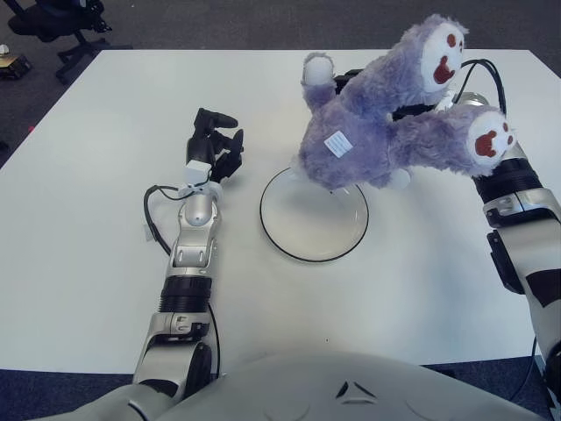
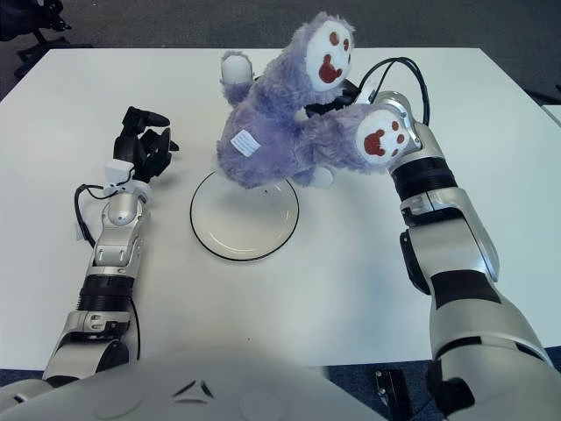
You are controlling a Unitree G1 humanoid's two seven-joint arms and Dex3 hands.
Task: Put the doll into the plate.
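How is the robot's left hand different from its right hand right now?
The left hand holds nothing, while the right hand grips the purple doll. The left hand sits low beside the plate, on its left; the right hand is raised, carrying the doll above the plate's far edge. The left hand shows plainly; the right hand is mostly hidden behind fur. Both belong to silver arms.
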